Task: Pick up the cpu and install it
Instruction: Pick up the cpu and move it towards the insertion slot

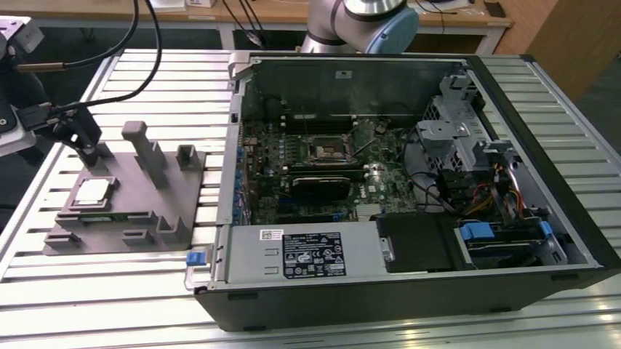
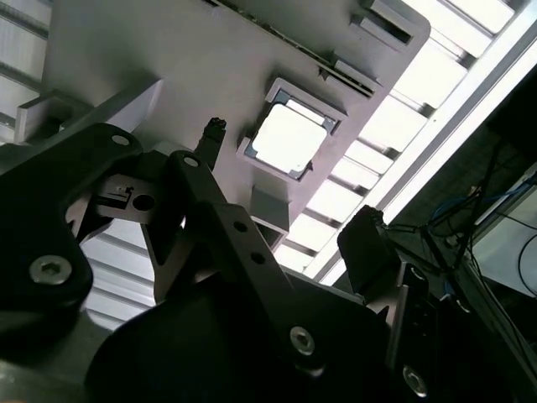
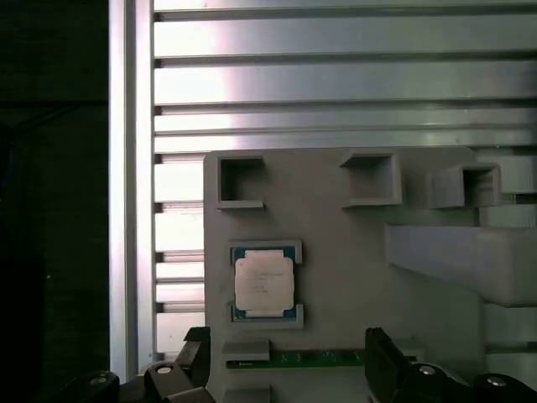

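A: Exterior view?
B: High, angled down on table (image 1: 543, 80); case (image 1: 388, 299) centre, block (image 1: 136, 195) at the exterior view's left.
A: Wrist views?
B: Both near, above block. First wrist view straight down; second wrist view tilted, past gripper (image 2: 290, 175). All three share cpu (image 1: 92, 192).

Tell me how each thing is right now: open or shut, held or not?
gripper: open, empty, above the grey block.
cpu: lying flat in its recess on the grey block, not held.
grey block: resting flat on the slatted table.
computer case: lying on its side, open, motherboard on show.
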Controlling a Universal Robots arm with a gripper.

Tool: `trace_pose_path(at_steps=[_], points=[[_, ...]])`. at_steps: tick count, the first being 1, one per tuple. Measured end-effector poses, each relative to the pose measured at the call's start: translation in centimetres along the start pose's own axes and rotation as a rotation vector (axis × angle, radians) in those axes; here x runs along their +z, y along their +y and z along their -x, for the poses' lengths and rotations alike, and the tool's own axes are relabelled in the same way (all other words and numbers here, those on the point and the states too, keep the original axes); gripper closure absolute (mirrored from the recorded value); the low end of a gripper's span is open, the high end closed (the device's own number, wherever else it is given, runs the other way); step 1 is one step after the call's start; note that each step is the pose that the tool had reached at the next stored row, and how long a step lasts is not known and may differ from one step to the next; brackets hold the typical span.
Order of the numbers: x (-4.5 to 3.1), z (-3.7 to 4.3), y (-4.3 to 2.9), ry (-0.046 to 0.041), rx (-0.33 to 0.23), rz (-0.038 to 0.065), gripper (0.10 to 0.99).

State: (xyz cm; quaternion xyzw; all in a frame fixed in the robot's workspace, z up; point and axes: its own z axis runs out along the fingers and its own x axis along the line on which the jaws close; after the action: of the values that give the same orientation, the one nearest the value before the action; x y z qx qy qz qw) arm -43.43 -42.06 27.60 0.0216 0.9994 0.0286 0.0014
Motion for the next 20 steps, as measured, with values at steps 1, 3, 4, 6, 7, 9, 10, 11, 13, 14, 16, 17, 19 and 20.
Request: trace_pose_path(at_steps=[1, 3, 4, 6, 7, 9, 10, 11, 13, 14, 16, 17, 19, 20], points=[[0.1, 0.0, 0.0, 0.0, 0.0, 0.0, 0.267], [0.33, -0.01, 0.01, 0.0, 0.001, 0.0, 0.267], [0.43, -0.01, 0.0, 0.0, 0.001, 0.0, 0.267], [0.64, -0.01, -0.01, -0.0001, 0.001, 0.0, 0.267], [0.72, -0.01, -0.01, -0.0001, 0.001, 0.0, 0.267], [0.86, -0.01, -0.02, -0.0001, 0.001, 0.0, 0.267], [0.92, -0.01, -0.02, -0.0001, 0.001, 0.0, 0.267], [0.97, -0.01, -0.02, 0.0, 0.001, 0.0, 0.267], [1.06, -0.02, 0.05, 0.0, 0.001, 0.0, 0.267], [1.11, -0.02, 0.08, -0.0001, 0.001, 0.0, 0.267], [1.25, -0.01, 0.1, -0.0002, 0.001, 0.0, 0.267], [1.34, -0.01, 0.09, -0.0001, 0.001, 0.0, 0.267], [1.55, -0.02, 0.09, 0.0, 0.001, 0.0, 0.267], [1.67, -0.02, 0.08, -0.0001, 0.001, 0.0, 0.267]])
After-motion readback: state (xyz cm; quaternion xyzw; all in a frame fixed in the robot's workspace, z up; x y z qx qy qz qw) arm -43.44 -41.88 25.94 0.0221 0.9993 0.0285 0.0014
